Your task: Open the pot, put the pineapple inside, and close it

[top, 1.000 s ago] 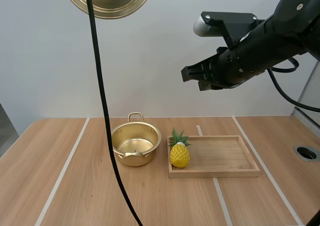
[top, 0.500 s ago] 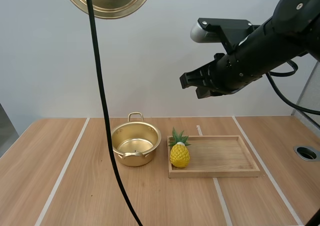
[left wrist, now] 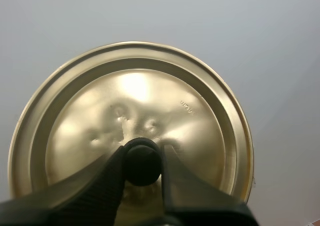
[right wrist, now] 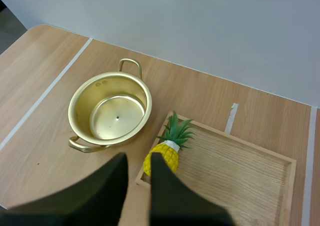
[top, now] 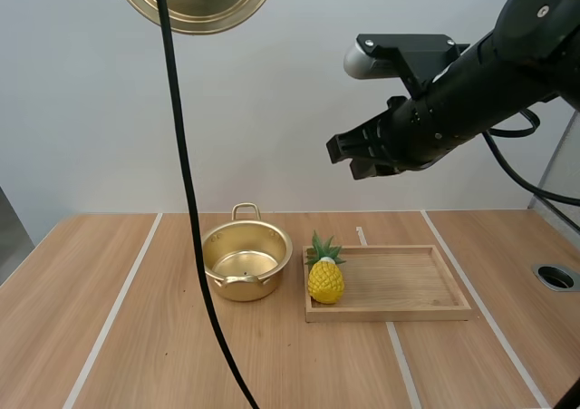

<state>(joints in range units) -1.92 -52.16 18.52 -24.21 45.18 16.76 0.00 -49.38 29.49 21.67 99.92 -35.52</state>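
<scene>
High view: the open pot (top: 246, 262) sits on the surface (top: 136, 355). The pineapple (top: 325, 279) is just beside it, at the near end of the wooden tray (top: 408, 311), and the right fingers (top: 346, 144) are high above. Left wrist view: the left fingers (left wrist: 107, 181) grasp the lid (left wrist: 135, 95) by its knob (left wrist: 142, 162). Right wrist view: the right fingers stand parted and empty over the pineapple.

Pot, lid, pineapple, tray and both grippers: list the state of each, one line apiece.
Pot: open, empty, upright on the table.
Lid: off the pot, held in the air by its knob.
Pineapple: in the tray at the end beside the pot, ungripped.
Tray: flat on the table.
Left gripper: shut on the lid's knob.
Right gripper: open, empty, high over the table.
</scene>
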